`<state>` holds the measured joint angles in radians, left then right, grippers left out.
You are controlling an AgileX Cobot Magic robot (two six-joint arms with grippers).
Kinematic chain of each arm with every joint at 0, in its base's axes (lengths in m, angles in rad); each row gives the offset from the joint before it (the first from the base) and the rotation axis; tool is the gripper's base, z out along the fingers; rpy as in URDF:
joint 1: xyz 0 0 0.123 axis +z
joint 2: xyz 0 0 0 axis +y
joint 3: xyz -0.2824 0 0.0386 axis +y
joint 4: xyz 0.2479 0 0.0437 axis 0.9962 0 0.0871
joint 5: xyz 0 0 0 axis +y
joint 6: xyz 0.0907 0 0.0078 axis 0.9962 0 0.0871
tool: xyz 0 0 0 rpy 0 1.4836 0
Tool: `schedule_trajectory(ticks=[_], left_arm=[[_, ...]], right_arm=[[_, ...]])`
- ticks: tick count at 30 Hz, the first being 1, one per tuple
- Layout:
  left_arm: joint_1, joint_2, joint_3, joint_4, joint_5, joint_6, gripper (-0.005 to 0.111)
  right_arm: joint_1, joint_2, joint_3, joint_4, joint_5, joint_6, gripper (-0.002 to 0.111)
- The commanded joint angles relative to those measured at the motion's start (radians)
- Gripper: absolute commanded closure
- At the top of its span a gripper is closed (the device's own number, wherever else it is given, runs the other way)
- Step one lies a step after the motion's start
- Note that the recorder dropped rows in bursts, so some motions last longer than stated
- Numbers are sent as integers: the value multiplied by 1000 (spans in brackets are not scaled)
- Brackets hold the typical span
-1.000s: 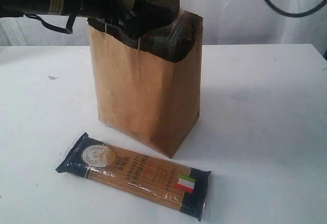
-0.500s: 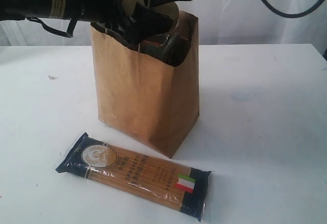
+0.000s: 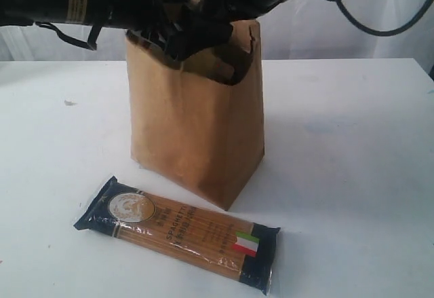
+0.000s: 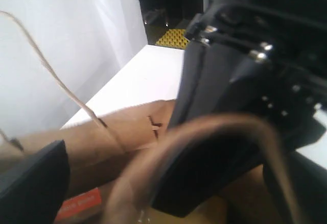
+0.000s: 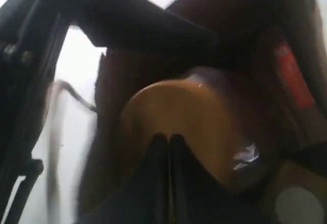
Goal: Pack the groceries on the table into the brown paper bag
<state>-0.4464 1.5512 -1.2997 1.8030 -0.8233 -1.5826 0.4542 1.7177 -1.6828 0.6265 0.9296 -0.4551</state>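
The brown paper bag (image 3: 196, 121) stands upright mid-table, and both black arms crowd its mouth. My left gripper (image 3: 182, 40) sits at the near rim. In the left wrist view it (image 4: 163, 201) is open, with a blurred bag handle (image 4: 204, 127) and the right arm between its fingers. My right gripper (image 5: 169, 138) is shut and empty, its tips just above the gold-lidded jar (image 5: 189, 117) inside the bag. The orange-labelled pouch (image 5: 291, 76) lies beside the jar. The spaghetti pack (image 3: 180, 233) lies flat on the table (image 3: 352, 142) in front of the bag.
The left arm comes in along the top left of the exterior view. A black cable (image 3: 380, 20) loops at the top right. A pale curtain hangs behind the table. White tabletop extends left and right of the bag.
The right arm has closed in lower over the bag's mouth. The tan round top seen above the rim earlier is now covered. The bag's upper edge has shifted slightly; the spaghetti pack has not moved.
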Motion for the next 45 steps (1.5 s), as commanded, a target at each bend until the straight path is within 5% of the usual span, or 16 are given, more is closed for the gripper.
schedule_trajectory(ticks=[1, 20, 36, 45], left_arm=[[-4, -29, -16, -59, -13, -14, 1], [-4, -31, -18, -59, -48, -7, 1], [-4, -248, -18, -59, -48, 65, 1], [-4, -367, -18, -59, -189, -46, 2]], right_arm=[[3, -5, 9, -18, -12, -11, 108], [3, -105, 9, -70, -35, -11, 108], [3, -230, 9, -368, 19, 87, 108], [3, -335, 9, -675, 177, 260, 108]])
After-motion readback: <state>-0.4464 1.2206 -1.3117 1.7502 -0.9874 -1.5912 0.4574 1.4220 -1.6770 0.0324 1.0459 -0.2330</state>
